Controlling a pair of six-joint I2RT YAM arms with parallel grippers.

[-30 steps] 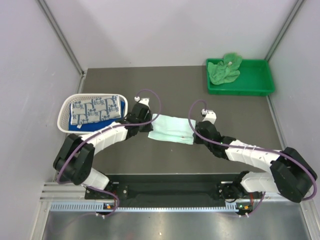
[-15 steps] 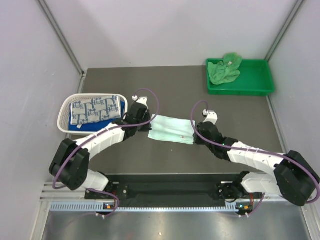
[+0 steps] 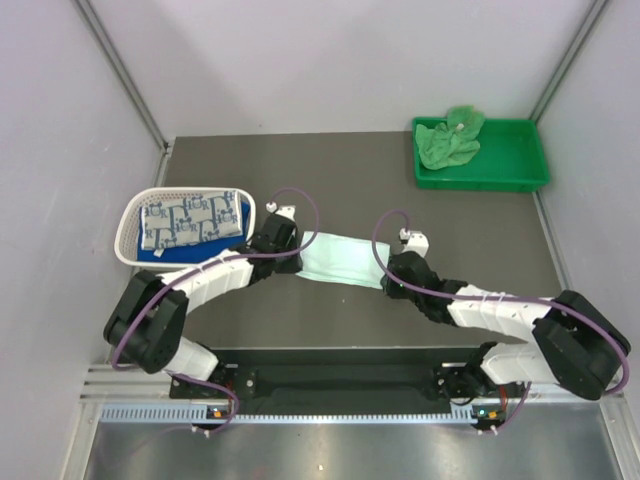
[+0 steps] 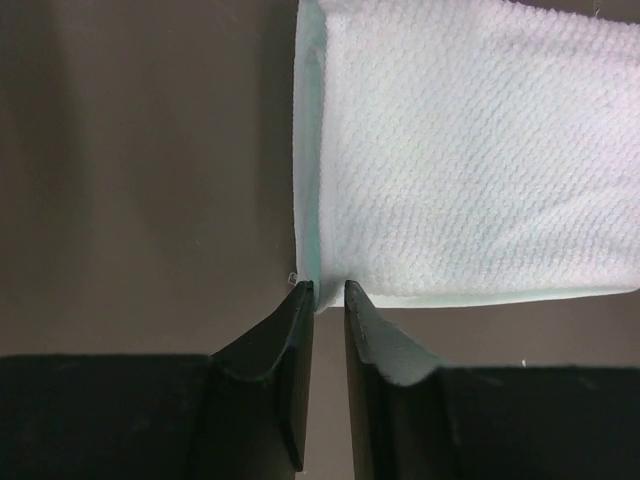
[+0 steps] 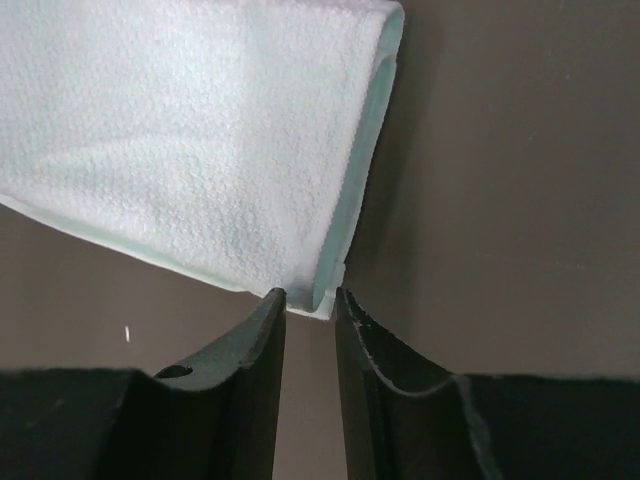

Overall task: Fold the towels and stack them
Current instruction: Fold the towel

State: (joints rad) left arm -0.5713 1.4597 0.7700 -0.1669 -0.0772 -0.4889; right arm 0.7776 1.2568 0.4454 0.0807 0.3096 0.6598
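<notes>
A pale mint-white towel (image 3: 340, 260) lies folded in a strip on the dark table between the two arms. My left gripper (image 3: 298, 258) is at its near left corner. In the left wrist view the gripper (image 4: 329, 288) has its jaws slightly parted, with the towel (image 4: 470, 170) corner lying loose at the tips. My right gripper (image 3: 383, 275) is at the near right corner, and here too the gripper (image 5: 308, 293) is a little open round the towel (image 5: 190, 140) edge. A patterned towel (image 3: 193, 218) lies folded over a blue towel (image 3: 165, 255). A green towel (image 3: 450, 140) is crumpled.
The white lattice basket (image 3: 128, 250) at the left holds the patterned and blue towels. The green plastic tray (image 3: 520, 165) at the back right holds the crumpled green towel. Grey walls close in the table on both sides and at the back.
Both grippers went from shut to slightly open and let go of the mint-white towel's near corners. The towel now lies flatter and narrower.
</notes>
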